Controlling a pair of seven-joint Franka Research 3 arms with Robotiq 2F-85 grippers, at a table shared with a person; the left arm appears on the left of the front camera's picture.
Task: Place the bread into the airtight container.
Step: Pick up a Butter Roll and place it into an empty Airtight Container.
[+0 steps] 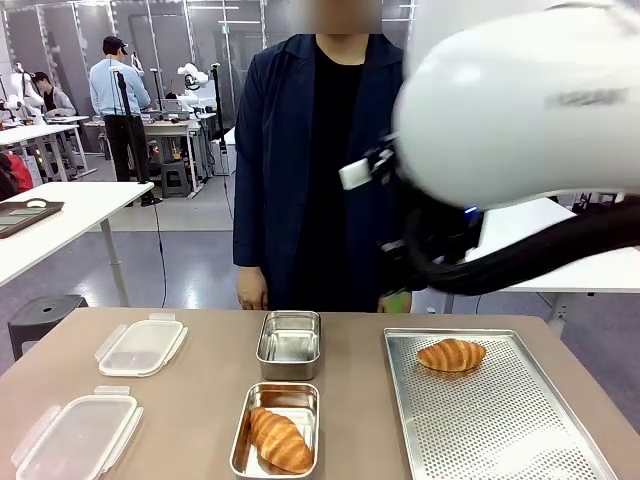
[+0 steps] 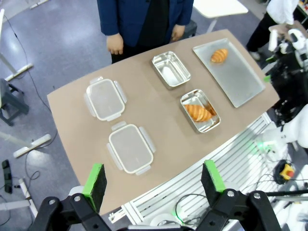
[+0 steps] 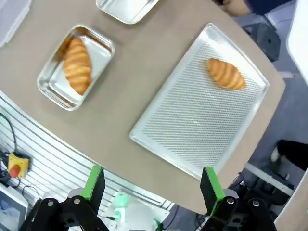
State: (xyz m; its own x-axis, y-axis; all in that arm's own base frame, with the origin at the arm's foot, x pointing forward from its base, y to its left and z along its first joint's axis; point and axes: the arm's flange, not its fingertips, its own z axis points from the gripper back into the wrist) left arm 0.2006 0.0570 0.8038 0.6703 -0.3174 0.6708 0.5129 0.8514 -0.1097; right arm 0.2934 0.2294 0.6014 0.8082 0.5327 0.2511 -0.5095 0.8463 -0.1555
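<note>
The left hand (image 2: 153,177) and right hand (image 3: 151,180) hang spread and empty, high above the worktop (image 3: 130,72); one croissant (image 3: 226,74) lies on the perforated tray (image 3: 192,130).

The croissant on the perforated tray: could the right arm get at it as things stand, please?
Probably yes: the croissant lies bare on the tray, nothing covers it, and the right arm's fingers hang open above.

Around my table, listed:
- brown tabletop (image 1: 200,400)
- glossy grey floor (image 1: 190,270)
- white worktable (image 1: 70,205), far left
- black stool (image 1: 40,318), near that worktable
- second worktable (image 1: 570,270), behind right
- glazed partition wall (image 1: 60,40), at the rear
</note>
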